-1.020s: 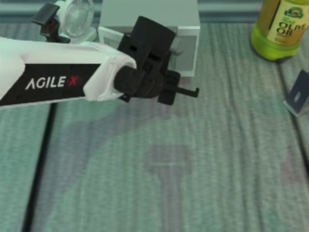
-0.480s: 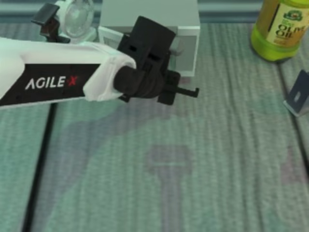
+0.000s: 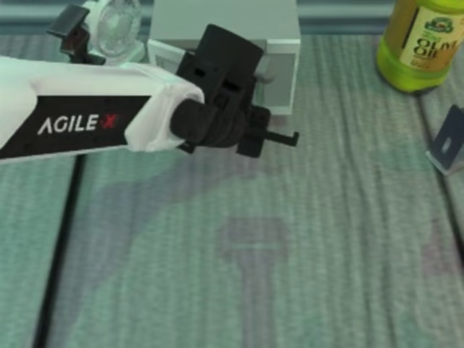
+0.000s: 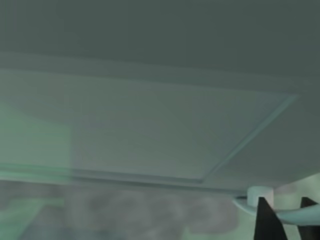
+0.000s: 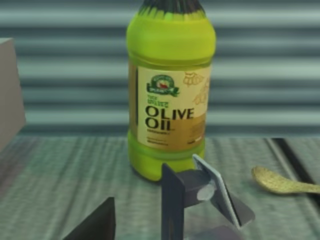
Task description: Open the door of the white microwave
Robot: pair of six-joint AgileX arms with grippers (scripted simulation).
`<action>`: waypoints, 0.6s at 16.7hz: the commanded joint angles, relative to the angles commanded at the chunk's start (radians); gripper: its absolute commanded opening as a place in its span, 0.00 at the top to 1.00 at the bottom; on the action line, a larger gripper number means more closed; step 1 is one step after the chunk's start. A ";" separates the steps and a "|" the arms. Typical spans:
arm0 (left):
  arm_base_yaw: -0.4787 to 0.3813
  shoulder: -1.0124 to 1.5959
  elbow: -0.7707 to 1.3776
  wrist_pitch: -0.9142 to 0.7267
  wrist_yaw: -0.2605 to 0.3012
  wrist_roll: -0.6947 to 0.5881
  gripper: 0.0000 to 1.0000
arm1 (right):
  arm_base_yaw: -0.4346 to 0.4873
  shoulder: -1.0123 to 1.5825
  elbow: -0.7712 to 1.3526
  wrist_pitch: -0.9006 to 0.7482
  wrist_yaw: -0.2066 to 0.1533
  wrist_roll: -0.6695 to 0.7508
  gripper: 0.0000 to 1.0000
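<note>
Surface: grey-green planked surface (image 3: 326,239), slatted wall behind.
Landmark: white microwave (image 3: 225,22), at the far edge of the surface, left of centre in the top view.
Door: door (image 4: 150,135) fills the left wrist view up close, white frame round a greyish window; in the top view it sits flush with the microwave front, so judged still closed.
Handle: small white post with a curved bar (image 4: 260,197) at the door's free edge, on the side toward the plain control strip.
Left end effector: left end effector (image 4: 286,217) pressed in at the microwave front, two dark fingertips (image 4: 265,220) straddling the handle bar; contact out of sight, so cannot tell whether clamped or slack.
Right end effector: right end effector (image 5: 137,220) parked well right of the microwave, near the olive oil bottle (image 5: 170,90); fingers apart, holding nothing.
Other items: round fan (image 3: 116,25) just left of the microwave; bent grey plate (image 5: 215,195) and spoon (image 5: 282,181) beyond the bottle, away from the microwave.
Step in hand: pull the door open by the handle.
How to do it well: confirm a firm pinch on the bar first; sweep in an arc about the hinge, not straight back; rotate the wrist with the door; pull slowly, since a light microwave will likely slide.
</note>
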 joint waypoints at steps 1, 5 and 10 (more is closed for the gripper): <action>0.001 -0.001 -0.003 0.000 0.002 0.003 1.00 | 0.000 0.000 0.000 0.000 0.000 0.000 0.00; 0.017 -0.023 -0.032 0.015 0.021 0.039 1.00 | 0.000 0.000 0.000 0.000 0.000 0.000 0.00; 0.020 -0.026 -0.039 0.016 0.025 0.046 1.00 | 0.000 0.000 0.000 0.000 0.000 0.000 0.00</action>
